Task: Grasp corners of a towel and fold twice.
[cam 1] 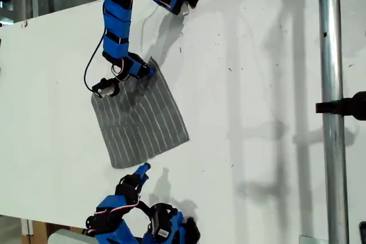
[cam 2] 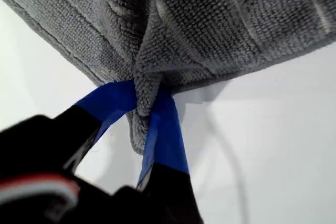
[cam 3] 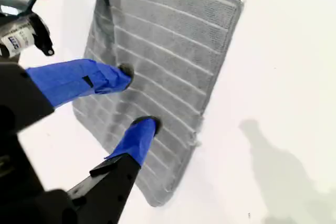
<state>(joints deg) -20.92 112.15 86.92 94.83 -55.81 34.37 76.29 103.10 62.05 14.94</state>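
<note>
The towel, soft and limp, lies flat on the white table. My first gripper is pinched tight on bunched cloth at what seems a far corner. My second gripper hovers with jaws wide and nothing in them; the near corner looks the best place to grasp.

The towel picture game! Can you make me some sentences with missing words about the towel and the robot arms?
1. The towel is grey with thin ____ stripes.
2. My first end effector is ____ on a pinch of the towel.
3. My second end effector is ____, its tips over the towel.
4. The towel lies on a ____ table.

Missing words: white; shut; open; white
</note>
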